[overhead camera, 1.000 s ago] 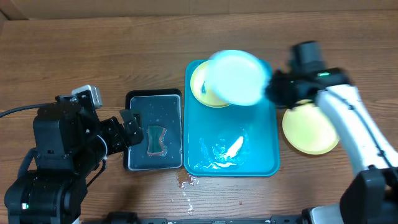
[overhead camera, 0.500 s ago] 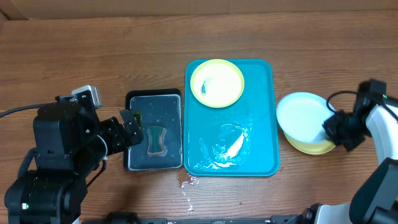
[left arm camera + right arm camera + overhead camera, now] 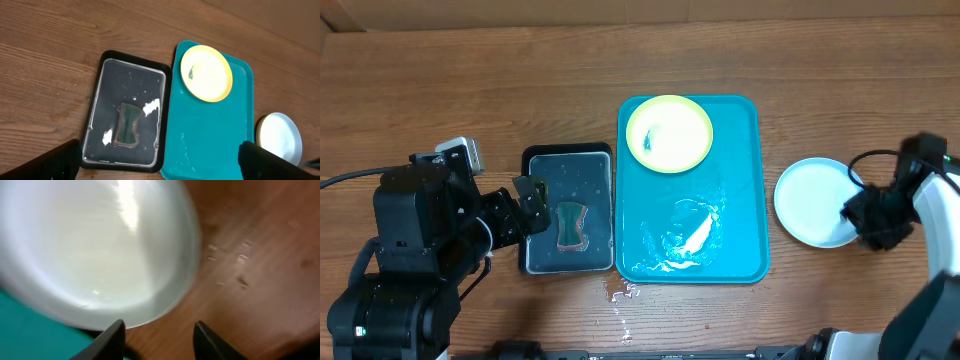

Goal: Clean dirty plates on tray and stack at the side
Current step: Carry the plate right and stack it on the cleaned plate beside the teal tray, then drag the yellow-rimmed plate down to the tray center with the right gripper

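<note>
1. Overhead, the light blue plate [image 3: 812,202] lies on the table [image 3: 470,80] to the right of the tray [image 3: 740,150], clear of its rim. It covers what is under it. Only the left wrist view shows a thin yellow-green edge of a lower plate [image 3: 258,137] beneath its left side.
2. The right wrist view is blurred. The pale plate fills the upper left of the frame, and brown wood fills the right.
3. The right gripper [image 3: 160,342] shows only two dark fingertips, cut off by the bottom edge. They stand apart with bare wood between them, and the plate's rim sits just above the gap, not pinched.
4. Overhead, the right arm enters from the lower right and is cut by the frame's edge. Its black wrist sits at the right edge of the light blue plate.
5. A yellow-green plate [image 3: 669,134] with a small blue smear sits in the tray's upper left corner. A patch of water [image 3: 682,240] shines in the tray's lower half.
6. The left arm is a black bulk in the lower left, with its base cut off at the bottom edge.
7. The left gripper [image 3: 527,208] reaches right over the left rim of a black tray [image 3: 542,160]. Its jaws are spread wide and hold nothing.
8. A sponge [image 3: 570,225] lies inside the black tray.
</note>
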